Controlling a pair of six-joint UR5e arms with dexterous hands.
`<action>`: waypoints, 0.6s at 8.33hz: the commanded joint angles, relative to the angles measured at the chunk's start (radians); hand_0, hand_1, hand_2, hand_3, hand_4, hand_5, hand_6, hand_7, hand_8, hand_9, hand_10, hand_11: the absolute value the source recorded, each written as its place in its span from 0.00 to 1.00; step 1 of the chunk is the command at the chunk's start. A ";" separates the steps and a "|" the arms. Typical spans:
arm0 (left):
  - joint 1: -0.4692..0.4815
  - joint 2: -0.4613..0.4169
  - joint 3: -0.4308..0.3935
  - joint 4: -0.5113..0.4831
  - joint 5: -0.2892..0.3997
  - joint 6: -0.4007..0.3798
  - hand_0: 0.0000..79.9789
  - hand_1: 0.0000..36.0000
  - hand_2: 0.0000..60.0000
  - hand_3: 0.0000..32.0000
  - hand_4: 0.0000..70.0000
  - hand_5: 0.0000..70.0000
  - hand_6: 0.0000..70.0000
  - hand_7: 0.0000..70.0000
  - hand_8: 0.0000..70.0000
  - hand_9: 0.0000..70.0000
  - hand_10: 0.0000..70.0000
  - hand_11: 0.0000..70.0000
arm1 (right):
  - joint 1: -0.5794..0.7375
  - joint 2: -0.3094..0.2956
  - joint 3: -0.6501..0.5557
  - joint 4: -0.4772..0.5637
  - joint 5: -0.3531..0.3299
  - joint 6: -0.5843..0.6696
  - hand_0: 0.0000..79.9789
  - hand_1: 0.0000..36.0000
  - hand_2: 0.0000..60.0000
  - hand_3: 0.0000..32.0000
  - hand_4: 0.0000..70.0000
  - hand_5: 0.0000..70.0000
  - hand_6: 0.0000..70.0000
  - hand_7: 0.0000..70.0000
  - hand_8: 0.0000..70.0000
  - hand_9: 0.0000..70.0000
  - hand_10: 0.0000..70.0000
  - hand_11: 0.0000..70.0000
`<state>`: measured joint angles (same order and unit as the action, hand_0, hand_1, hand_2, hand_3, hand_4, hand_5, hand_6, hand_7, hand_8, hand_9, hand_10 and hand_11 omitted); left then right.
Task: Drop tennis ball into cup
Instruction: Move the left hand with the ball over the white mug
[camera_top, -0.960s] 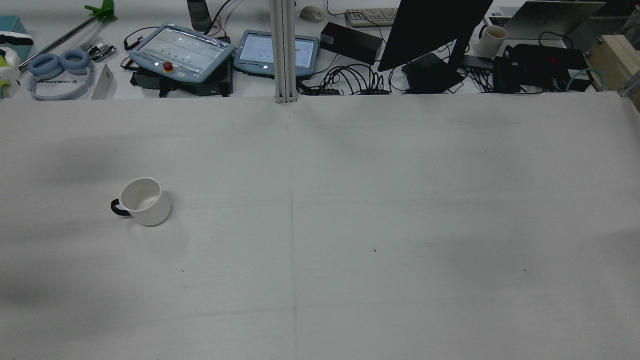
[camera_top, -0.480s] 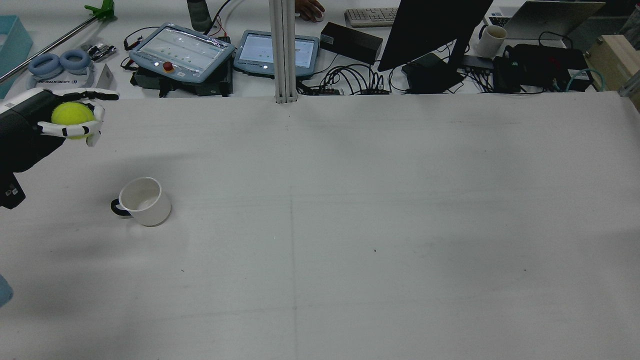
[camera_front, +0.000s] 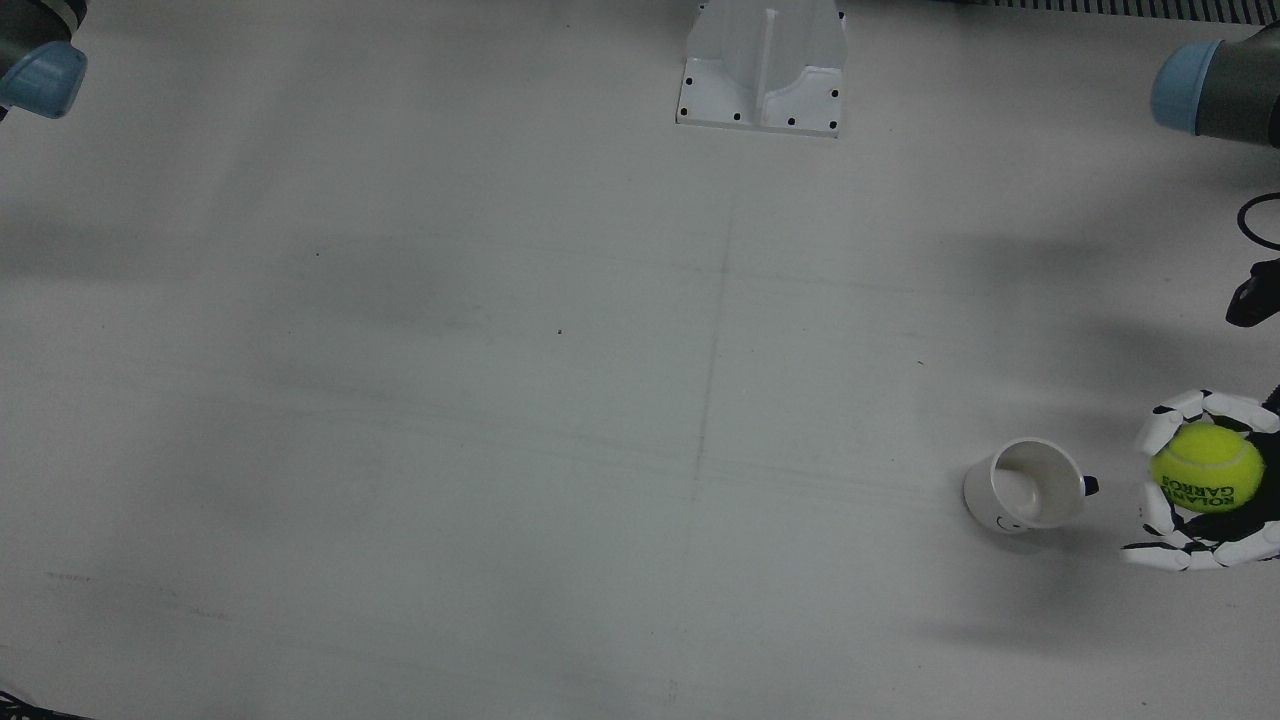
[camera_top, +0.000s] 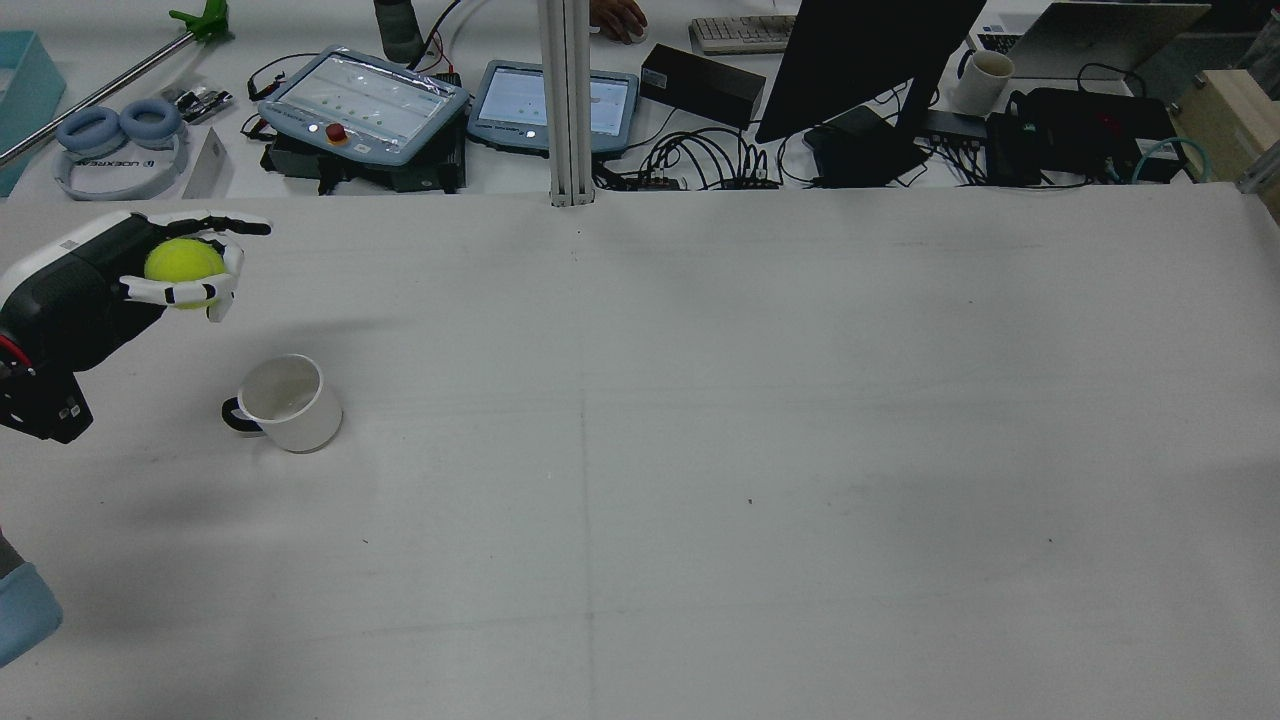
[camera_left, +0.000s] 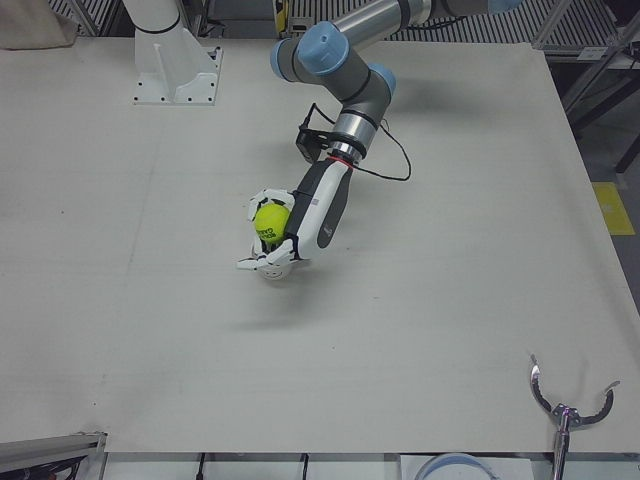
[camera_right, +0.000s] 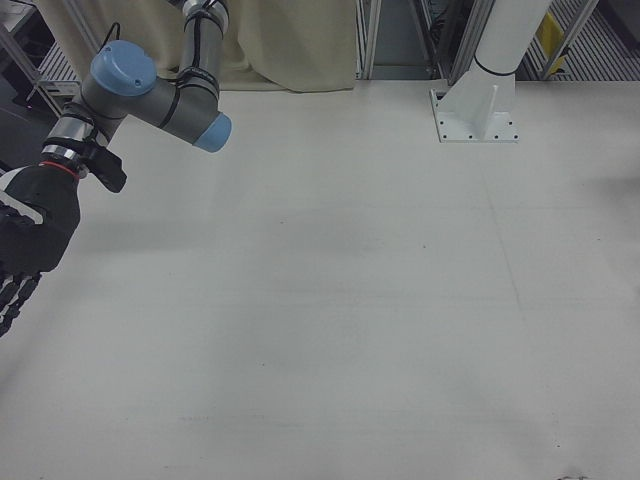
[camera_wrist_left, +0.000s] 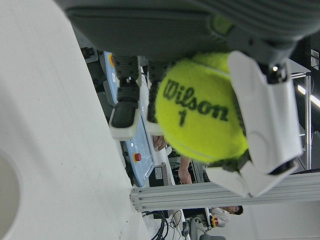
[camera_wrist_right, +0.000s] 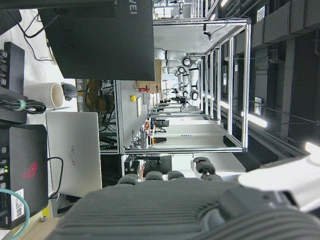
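Yellow-green felt marks the one tennis ball (camera_top: 183, 265) in view, printed with dark lettering, "Wilson 1" on one side as read in the left hand view. It is held above the table (camera_top: 700, 400) by the left hand (camera_top: 150, 270), whose white fingers (camera_front: 1160, 428) are curled round it. One white cup (camera_top: 290, 402) with a dark handle is seen standing upright and empty on the table, near the table's left edge as shown from the rear. The ball is kept near the cup but off to its side, not over its mouth. The right hand (camera_right: 25, 255) is seen at the opposite side with its dark fingers stretched out and nothing held.
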<state>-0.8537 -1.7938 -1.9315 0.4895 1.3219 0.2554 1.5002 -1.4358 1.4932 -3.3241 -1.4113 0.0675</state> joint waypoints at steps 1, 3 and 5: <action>0.059 0.001 0.003 -0.005 -0.041 -0.001 0.59 0.58 1.00 0.00 0.53 0.23 0.84 1.00 0.64 0.93 0.61 0.87 | 0.000 0.000 -0.001 0.000 0.000 0.000 0.00 0.00 0.00 0.00 0.00 0.00 0.00 0.00 0.00 0.00 0.00 0.00; 0.062 0.001 0.003 -0.005 -0.040 -0.002 0.59 0.55 1.00 0.00 0.54 0.24 0.95 1.00 0.65 0.92 0.60 0.85 | 0.000 0.000 -0.001 0.000 0.000 0.000 0.00 0.00 0.00 0.00 0.00 0.00 0.00 0.00 0.00 0.00 0.00 0.00; 0.062 0.007 -0.003 -0.008 -0.041 -0.004 0.58 0.39 0.32 0.00 0.35 0.08 0.29 0.70 0.15 0.31 0.15 0.23 | 0.002 0.000 0.001 0.000 0.000 0.000 0.00 0.00 0.00 0.00 0.00 0.00 0.00 0.00 0.00 0.00 0.00 0.00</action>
<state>-0.7926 -1.7917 -1.9287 0.4841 1.2820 0.2536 1.5003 -1.4358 1.4931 -3.3241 -1.4113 0.0675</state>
